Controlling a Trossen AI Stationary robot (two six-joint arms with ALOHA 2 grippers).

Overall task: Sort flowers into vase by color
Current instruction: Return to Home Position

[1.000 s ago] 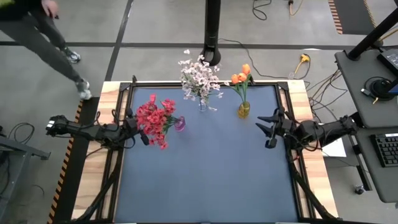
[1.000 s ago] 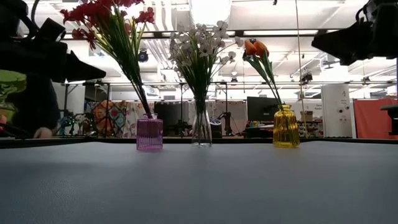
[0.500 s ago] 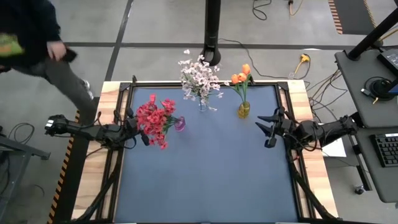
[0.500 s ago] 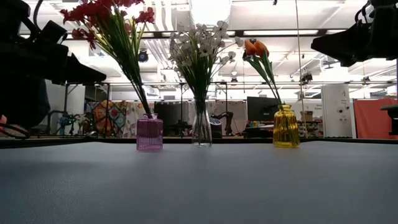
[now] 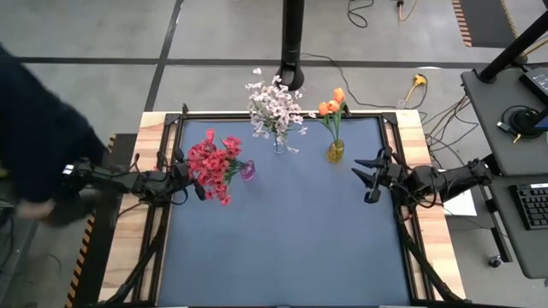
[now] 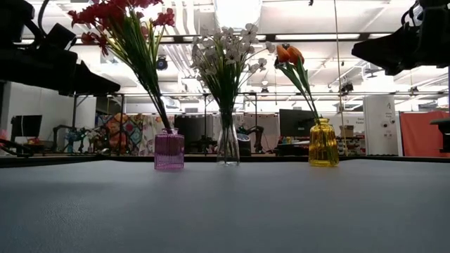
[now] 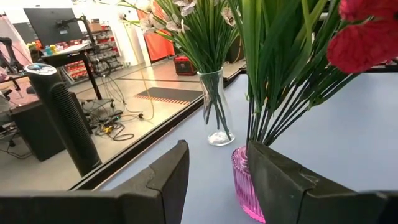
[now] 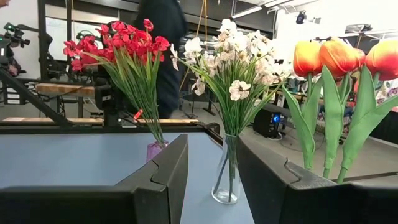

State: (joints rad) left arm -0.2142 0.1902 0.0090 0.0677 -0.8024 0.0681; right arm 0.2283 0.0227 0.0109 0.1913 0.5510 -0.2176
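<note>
Three vases stand along the far part of the blue mat (image 5: 282,248). A pink vase (image 6: 169,150) holds red flowers (image 5: 214,165), a clear vase (image 6: 228,144) holds white-pink flowers (image 5: 276,109), and a yellow vase (image 6: 323,143) holds orange tulips (image 5: 332,104). Each stem bundle stands in its vase's neck. My left gripper (image 5: 199,186) hovers open at the left edge, close beside the red flowers. The pink vase shows just beyond its fingers in the left wrist view (image 7: 217,149). My right gripper (image 5: 365,180) hovers open at the right edge, near the yellow vase, with nothing between its fingers (image 8: 211,143).
A person in dark clothes (image 5: 34,145) stands just off the table's left edge, by my left arm. A black post (image 5: 293,43) rises behind the far edge. A desk with a keyboard (image 5: 533,205) is off to the right. The mat's near half is bare.
Both arms and all three vases have kept still. The person has walked from the far left of the floor to right beside the table's left edge.
</note>
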